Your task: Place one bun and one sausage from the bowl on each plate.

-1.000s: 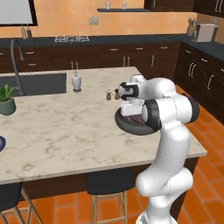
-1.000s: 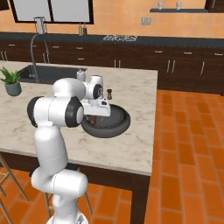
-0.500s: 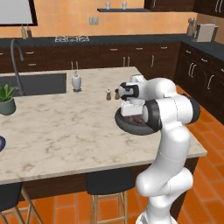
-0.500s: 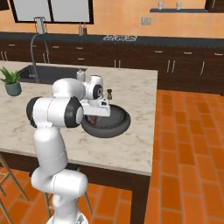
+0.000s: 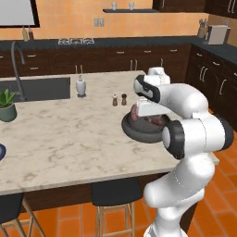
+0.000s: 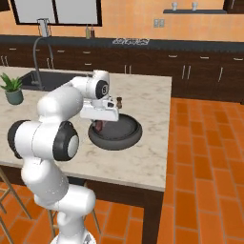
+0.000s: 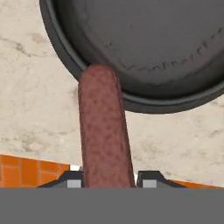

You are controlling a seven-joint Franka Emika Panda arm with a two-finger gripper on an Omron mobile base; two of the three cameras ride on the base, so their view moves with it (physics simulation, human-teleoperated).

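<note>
Over the bowl (image 7: 144,48) on the marble island counter (image 5: 60,139), the gripper (image 7: 108,178) is clenched on a reddish-brown sausage (image 7: 104,131). The sausage runs straight out from between the two finger tips, its far end crossing the bowl's thick near rim in the hand view.

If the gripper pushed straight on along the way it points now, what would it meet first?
The gripper already has the sausage between its fingers, running out ahead of it. Straight on, the sausage's far end would probably meet the bowl at its rim first; depth is unclear.
</note>
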